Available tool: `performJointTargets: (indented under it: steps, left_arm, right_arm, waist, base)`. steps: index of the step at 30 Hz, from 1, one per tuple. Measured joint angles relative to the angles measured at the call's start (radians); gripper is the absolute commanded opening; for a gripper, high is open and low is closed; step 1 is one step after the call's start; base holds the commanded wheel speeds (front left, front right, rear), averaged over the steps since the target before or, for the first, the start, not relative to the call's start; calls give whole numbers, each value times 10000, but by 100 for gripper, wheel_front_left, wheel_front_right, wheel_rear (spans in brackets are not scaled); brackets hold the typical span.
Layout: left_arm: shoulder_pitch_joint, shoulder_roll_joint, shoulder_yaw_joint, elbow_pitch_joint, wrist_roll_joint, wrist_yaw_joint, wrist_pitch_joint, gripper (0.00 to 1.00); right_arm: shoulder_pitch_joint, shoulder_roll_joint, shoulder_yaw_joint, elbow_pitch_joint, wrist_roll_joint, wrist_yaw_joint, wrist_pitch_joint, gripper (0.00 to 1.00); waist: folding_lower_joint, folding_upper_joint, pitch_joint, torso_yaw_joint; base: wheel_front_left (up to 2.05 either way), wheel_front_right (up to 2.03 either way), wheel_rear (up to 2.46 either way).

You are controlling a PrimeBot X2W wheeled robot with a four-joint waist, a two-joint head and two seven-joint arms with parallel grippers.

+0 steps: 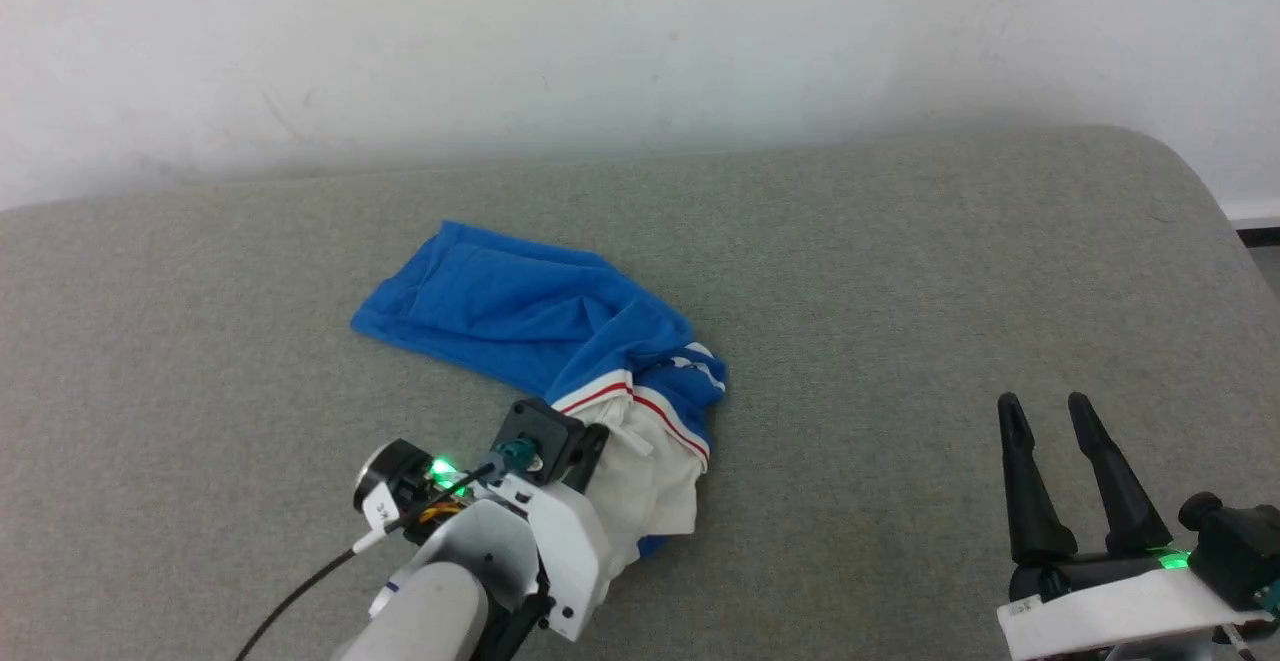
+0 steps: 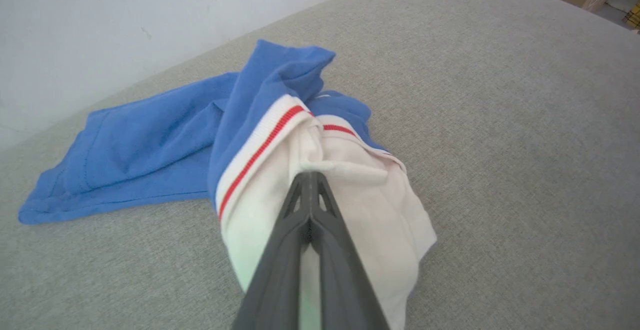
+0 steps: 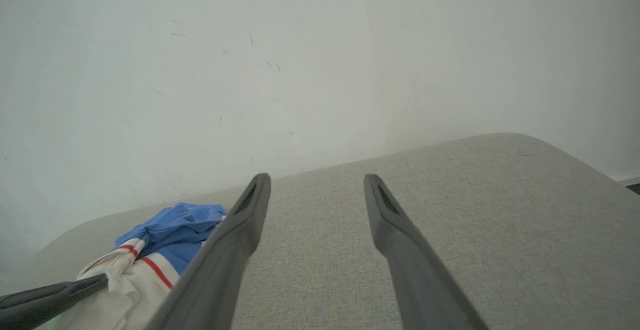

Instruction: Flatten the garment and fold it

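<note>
We see the blue shirt point(image 1: 520, 311) lying crumpled on the grey bench point(image 1: 900, 271), left of the middle and near the white wall point(image 1: 600, 41). Our left end effector point(image 2: 310, 179) has its fingers pinched together on the shirt's white sleeve point(image 2: 370, 205), just below the red-striped trim point(image 2: 260, 153), and that part is bunched up. Our right end effector point(image 1: 1045, 403) hangs with its fingers spread and empty over bare bench, well apart from the shirt.
</note>
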Motion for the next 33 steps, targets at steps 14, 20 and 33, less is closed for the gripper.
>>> performJointTargets:
  steps: [14, 20, 33]
  left_arm:
    - [4, 132, -221, -1511, -892, -424, 871, 100]
    - [-462, 385, -938, -1808, -884, -679, 1503, 100]
    - [-2162, 1565, -2734, -894, -1012, -826, 2644, 30]
  right_arm:
    - [-105, -2, 73, 196, 67, 0, -107, 100]
    - [-162, -2, 117, 228, 69, 0, -167, 100]
    - [-350, -4, 240, 395, 104, 0, -203, 100]
  waist:
    - [0, 0, -27, 358]
    - [0, 0, 75, 272]
    - [0, 2, 324, -139]
  base:
    - [0, 0, 0]
    - [0, 0, 0]
    - [0, 0, 0]
